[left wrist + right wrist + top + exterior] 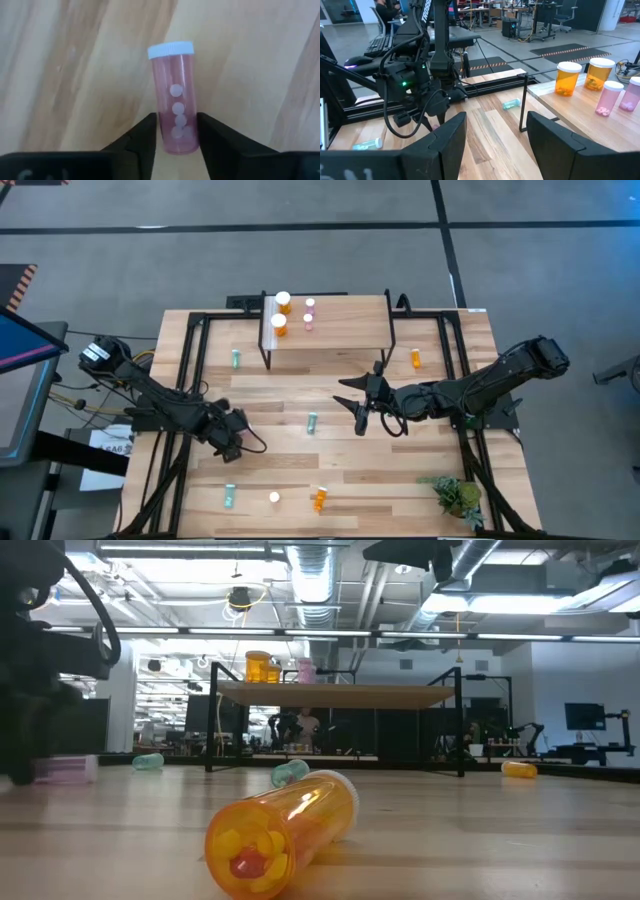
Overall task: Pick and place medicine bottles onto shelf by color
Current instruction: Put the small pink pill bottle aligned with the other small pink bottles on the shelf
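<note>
Pale wood surface (330,460) scattered with bottles, shelf (340,330) at the back, left tool (175,142) closing on pink bottle (175,100), right tool (495,135) apart mid-surface, workshop room with desks behind

Pink bottle (175,97) centre frame, white cap up, lying on wood table (65,75); left gripper (176,137) fingers flank its base.

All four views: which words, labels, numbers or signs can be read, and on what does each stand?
None can be read for certain.
On the white sheet beside the table, at its left edge: dark print, too blurred to read.
On the body of the left gripper: faint marks, too dim to read.
On the pink bottle: no label shows.
</note>
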Controlling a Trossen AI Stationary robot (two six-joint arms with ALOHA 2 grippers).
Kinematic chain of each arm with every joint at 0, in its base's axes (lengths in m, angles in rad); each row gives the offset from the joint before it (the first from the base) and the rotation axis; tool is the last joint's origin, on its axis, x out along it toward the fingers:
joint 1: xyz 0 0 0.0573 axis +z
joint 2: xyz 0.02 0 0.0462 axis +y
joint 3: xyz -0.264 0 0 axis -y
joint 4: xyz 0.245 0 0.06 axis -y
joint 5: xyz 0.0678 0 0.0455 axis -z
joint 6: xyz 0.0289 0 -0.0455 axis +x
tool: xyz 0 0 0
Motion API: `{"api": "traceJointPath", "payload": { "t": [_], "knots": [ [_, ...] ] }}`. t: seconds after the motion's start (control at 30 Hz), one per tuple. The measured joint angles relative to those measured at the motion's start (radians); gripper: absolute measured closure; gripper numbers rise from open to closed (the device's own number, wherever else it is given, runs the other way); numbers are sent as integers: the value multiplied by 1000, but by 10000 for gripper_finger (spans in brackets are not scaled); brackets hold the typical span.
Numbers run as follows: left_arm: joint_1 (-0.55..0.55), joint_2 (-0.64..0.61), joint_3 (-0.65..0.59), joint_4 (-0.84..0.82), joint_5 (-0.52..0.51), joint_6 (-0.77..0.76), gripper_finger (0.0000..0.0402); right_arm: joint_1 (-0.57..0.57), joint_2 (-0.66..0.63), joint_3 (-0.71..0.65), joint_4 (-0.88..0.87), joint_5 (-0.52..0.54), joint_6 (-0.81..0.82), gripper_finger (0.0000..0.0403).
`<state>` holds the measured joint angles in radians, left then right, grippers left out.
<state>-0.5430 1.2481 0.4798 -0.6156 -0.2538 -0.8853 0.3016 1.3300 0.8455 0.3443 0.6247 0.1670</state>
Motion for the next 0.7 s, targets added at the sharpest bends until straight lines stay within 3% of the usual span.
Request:
{"api": "traceJointPath", "payload": {
  "t": [0.17,0.4,0.7],
  "knots": [
    [3,1,-2,35,-89,33,306,0,0,0,0,0,0,172],
    [29,1,-2,58,-100,68,316,0,0,0,-4,0,0,172],
    [31,-57,-2,288,-267,210,315,0,0,0,-7,0,0,172]
  ]
}}
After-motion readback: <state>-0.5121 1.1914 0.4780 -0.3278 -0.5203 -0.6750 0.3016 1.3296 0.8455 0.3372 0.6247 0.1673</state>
